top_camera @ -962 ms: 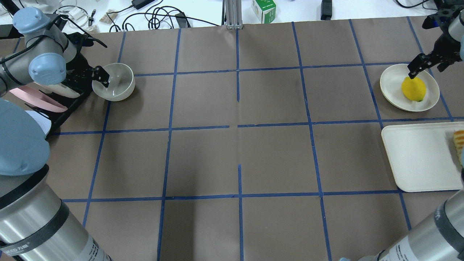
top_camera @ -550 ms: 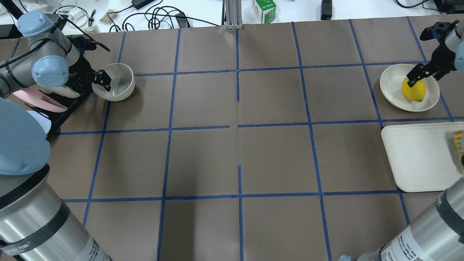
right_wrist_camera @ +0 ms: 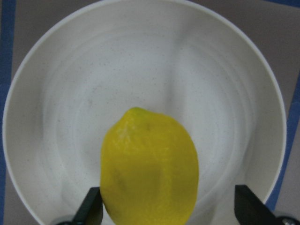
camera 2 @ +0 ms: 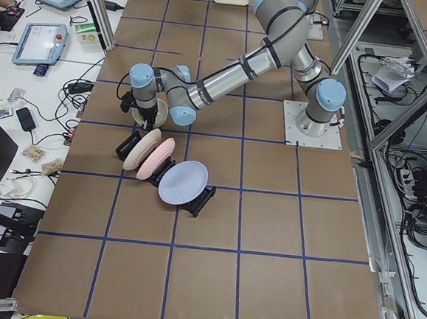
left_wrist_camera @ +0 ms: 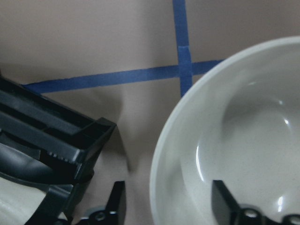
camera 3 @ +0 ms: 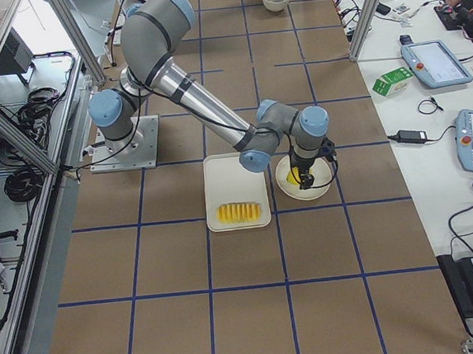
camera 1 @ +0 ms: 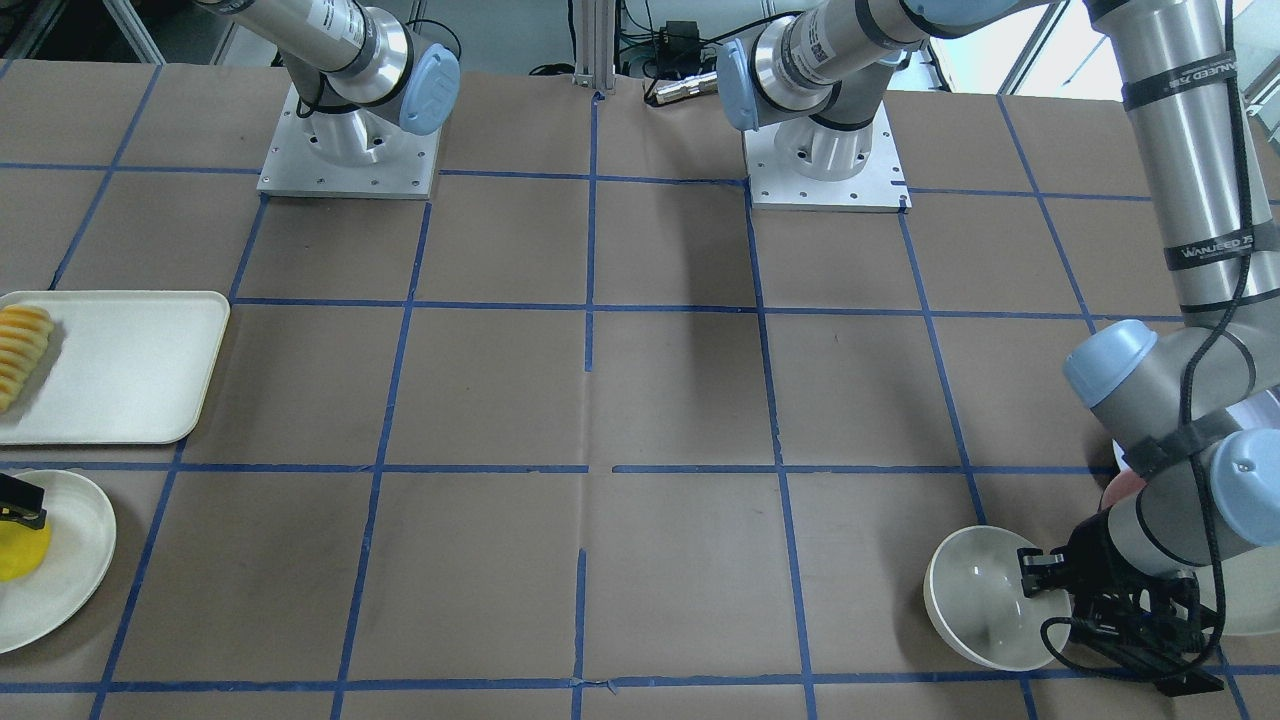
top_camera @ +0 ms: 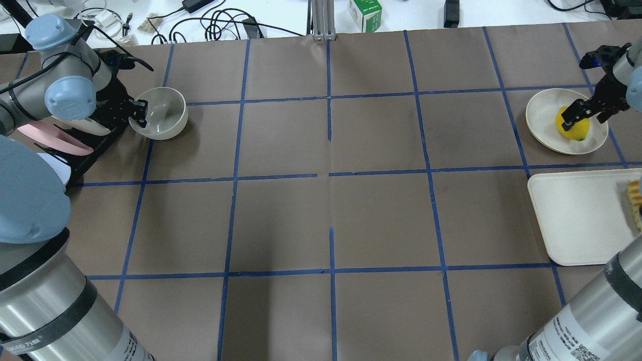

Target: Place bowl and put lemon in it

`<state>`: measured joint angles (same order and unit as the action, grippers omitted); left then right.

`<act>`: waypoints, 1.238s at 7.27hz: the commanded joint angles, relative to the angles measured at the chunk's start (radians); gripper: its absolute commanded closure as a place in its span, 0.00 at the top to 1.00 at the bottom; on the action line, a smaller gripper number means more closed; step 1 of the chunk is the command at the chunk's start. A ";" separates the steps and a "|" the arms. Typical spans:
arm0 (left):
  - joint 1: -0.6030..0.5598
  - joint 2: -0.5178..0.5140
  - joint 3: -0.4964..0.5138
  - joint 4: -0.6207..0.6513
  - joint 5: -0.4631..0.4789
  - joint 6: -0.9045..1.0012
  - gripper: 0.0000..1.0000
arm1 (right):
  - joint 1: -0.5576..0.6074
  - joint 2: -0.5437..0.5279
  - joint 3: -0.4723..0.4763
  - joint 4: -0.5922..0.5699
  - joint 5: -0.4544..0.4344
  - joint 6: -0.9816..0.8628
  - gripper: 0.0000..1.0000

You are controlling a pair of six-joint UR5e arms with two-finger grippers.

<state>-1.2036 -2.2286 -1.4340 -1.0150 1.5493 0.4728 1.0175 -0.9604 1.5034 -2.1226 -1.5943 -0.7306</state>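
Observation:
The cream-white bowl (top_camera: 165, 120) stands upright at the table's far left, also in the front view (camera 1: 975, 600) and the left wrist view (left_wrist_camera: 243, 140). My left gripper (top_camera: 136, 111) is closing and straddles the bowl's near rim, one finger inside and one outside. The yellow lemon (top_camera: 577, 131) lies on a shallow cream plate (top_camera: 541, 118) at the far right. My right gripper (top_camera: 582, 116) is open and low over the lemon (right_wrist_camera: 149, 168), one finger on each side; the left finger is close to it, the right one is apart.
A black dish rack (top_camera: 95, 135) with pink and cream plates stands just left of the bowl. A cream tray (top_camera: 577, 215) with sliced yellow-orange food (top_camera: 636, 200) lies near the plate on the right. Cables and a small box lie beyond the far edge.
My right gripper has come down and toward the lemon until its fingers straddle it. My left gripper has settled lower on the bowl's rim, and the bowl has shifted slightly right.

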 commanded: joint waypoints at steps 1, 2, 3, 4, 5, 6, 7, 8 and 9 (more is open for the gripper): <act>-0.001 0.000 0.010 -0.002 -0.026 -0.003 0.05 | 0.000 0.006 -0.003 0.000 0.037 0.006 0.89; -0.001 0.006 0.012 -0.004 -0.029 -0.003 0.03 | 0.001 0.006 -0.006 0.000 0.062 0.011 0.75; -0.007 0.030 0.026 -0.032 -0.028 -0.008 0.03 | 0.001 0.006 -0.006 0.001 0.063 0.037 0.55; -0.019 0.058 0.047 -0.118 -0.043 -0.028 0.03 | 0.001 0.005 -0.006 0.004 0.062 0.049 0.25; -0.051 0.081 0.053 -0.166 -0.051 -0.051 0.03 | 0.001 0.003 -0.006 0.015 0.060 0.051 0.00; -0.117 0.105 0.047 -0.169 -0.064 -0.144 0.03 | 0.001 -0.007 -0.009 0.018 0.059 0.053 0.00; -0.190 0.125 0.038 -0.169 -0.101 -0.258 0.03 | 0.001 -0.018 -0.020 0.024 0.056 0.063 0.00; -0.253 0.130 0.038 -0.169 -0.147 -0.375 0.03 | 0.007 -0.044 -0.044 0.083 0.053 0.107 0.00; -0.316 0.130 0.026 -0.163 -0.170 -0.490 0.03 | 0.016 -0.070 -0.078 0.183 0.057 0.172 0.00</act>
<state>-1.4370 -2.1041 -1.3974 -1.1816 1.4178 0.1299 1.0248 -0.9997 1.4612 -2.0379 -1.5391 -0.6251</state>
